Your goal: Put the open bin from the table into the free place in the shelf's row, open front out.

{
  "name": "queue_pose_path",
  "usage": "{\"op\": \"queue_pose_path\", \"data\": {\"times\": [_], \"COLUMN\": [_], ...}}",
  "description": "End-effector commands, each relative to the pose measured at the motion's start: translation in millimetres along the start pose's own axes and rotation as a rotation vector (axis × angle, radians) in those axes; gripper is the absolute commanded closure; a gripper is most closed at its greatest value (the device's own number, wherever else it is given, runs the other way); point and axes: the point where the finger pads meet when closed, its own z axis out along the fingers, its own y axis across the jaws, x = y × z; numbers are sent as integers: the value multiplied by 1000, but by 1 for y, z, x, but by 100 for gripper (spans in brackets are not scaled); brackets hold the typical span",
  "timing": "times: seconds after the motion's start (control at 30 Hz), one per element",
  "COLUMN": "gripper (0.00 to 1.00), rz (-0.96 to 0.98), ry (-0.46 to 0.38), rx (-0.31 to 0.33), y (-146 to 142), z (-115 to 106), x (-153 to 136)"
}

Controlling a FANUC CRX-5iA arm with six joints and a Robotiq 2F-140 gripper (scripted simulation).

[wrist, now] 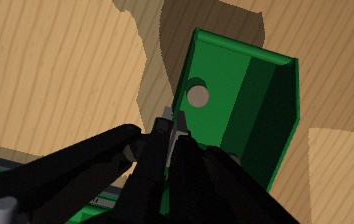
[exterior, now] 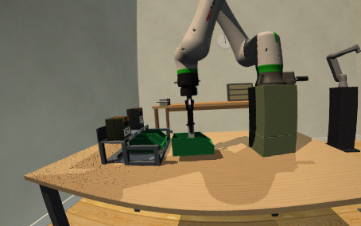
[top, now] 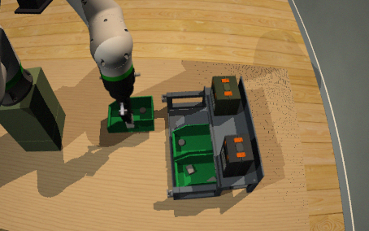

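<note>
One thin wall is all I hold: my gripper (wrist: 170,121) pinches the green bin (top: 131,115) there so its parts ride along, carried above the table; the shelf (top: 211,138) gap lies just beyond my fingers.

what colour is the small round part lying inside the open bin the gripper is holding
Pale grey, a flat round disc on the green open bin's floor; the wrist view shows it best.

In the wrist view, the black fingers of the tool (wrist: 170,131) cover the near end of the green bin (wrist: 238,100), and the picture's bottom edge cuts them off. From the top, the arm (top: 111,45) hides part of that bin. The parts in the shelf bins (top: 191,156) are too small to tell.
</note>
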Motion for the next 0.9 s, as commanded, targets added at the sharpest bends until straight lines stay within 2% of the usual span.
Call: {"op": "queue_pose_path", "data": {"times": [0.0,0.87], "gripper": [100,100], "rz": [0,0], "ry": [0,0], "rx": [0,0], "y": [0,0], "z": [0,0], "x": [0,0]}}
